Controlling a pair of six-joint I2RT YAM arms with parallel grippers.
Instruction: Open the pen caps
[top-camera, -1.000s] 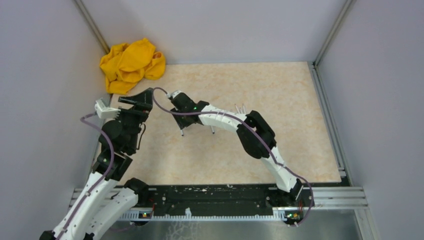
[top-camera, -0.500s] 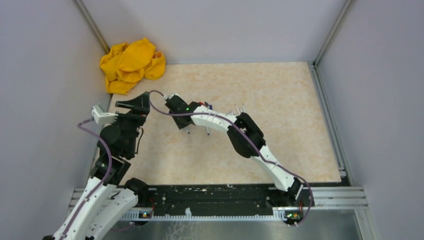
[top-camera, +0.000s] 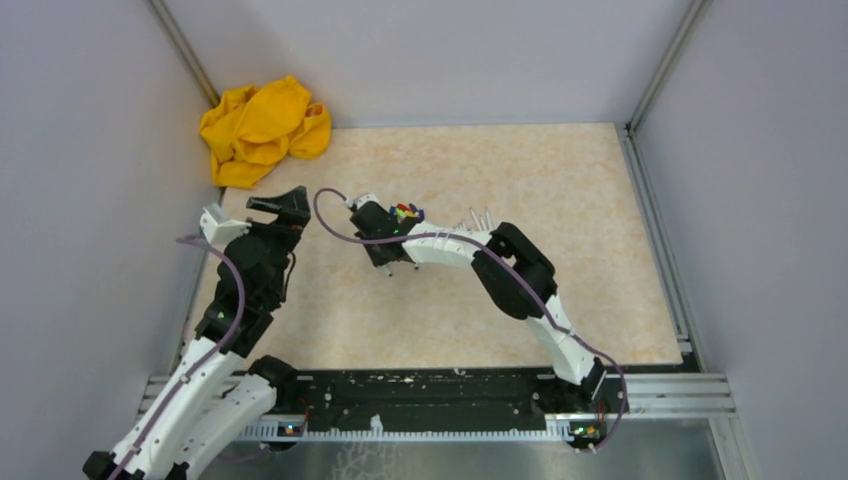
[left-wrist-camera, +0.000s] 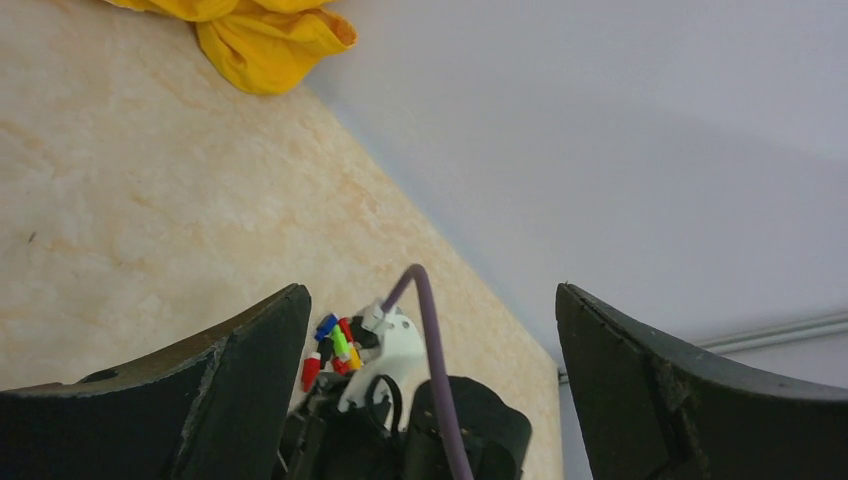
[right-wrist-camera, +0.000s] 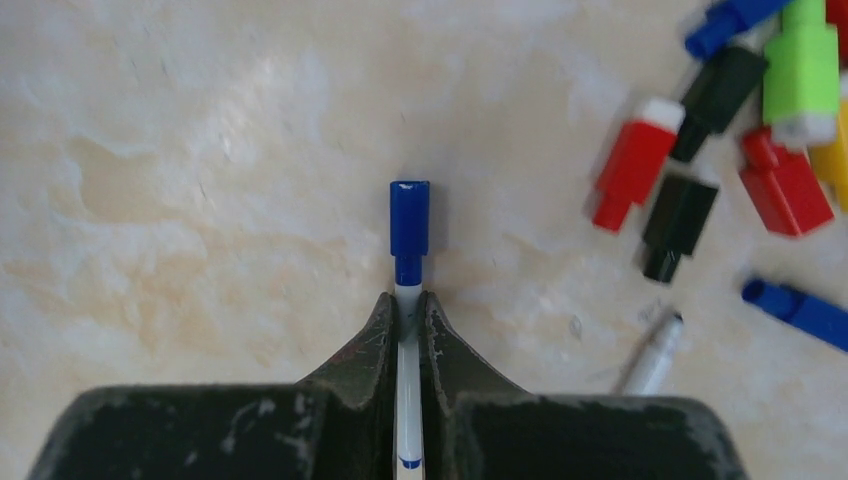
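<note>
In the right wrist view my right gripper is shut on the white barrel of a pen lying on the table. Its blue cap sticks out just past the fingertips. Loose pen caps lie to the right: red, black, green, blue. Beside them is an uncapped barrel. In the top view the right gripper is low beside the cap pile. My left gripper hangs open and empty to the left, its fingers wide apart.
A crumpled yellow cloth lies in the back left corner. Thin bare pen barrels lie right of the cap pile. Grey walls close the table on three sides, and a metal rail runs along the front edge.
The right gripper has closed on the blue-capped pen, and its wrist has shifted right, uncovering the cap pile. The left gripper has opened slightly wider and shifted a little.
</note>
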